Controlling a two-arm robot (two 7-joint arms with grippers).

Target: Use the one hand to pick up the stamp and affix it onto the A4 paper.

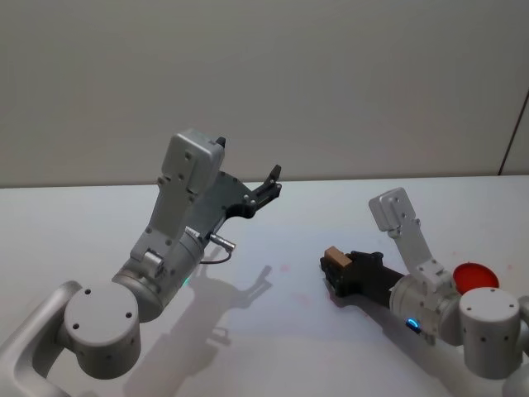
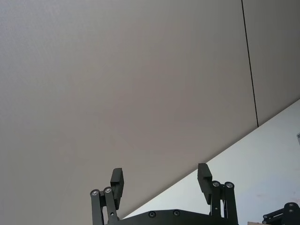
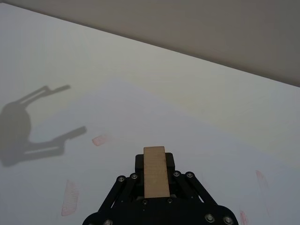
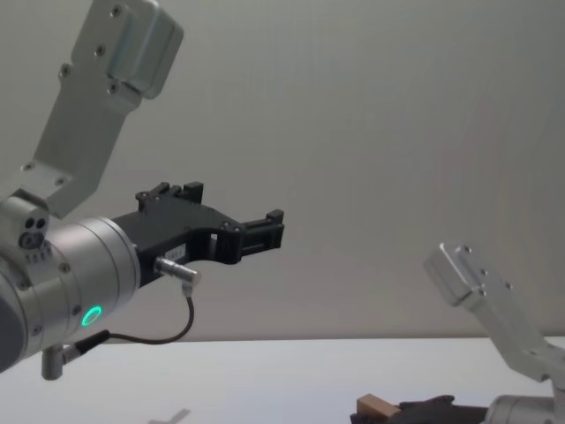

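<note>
My worry is a slanted press. The right gripper [image 1: 332,268] approaches the A4 paper [image 3: 197,122] at a low angle, so the stamp [image 3: 155,171] could land on one edge and print partially, or twist in the jaws under load. It could also overlap the faint red marks [image 3: 99,140]. The jaws are narrowed onto the stamp, holding it low over the sheet; I cannot tell if it touches. The left gripper [image 2: 160,174] hangs raised, spread wide, holding nothing.

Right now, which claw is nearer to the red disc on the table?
Right. The right claw, shut on the stamp, sits low, left of the red disc; the left claw is raised, farther left.
</note>
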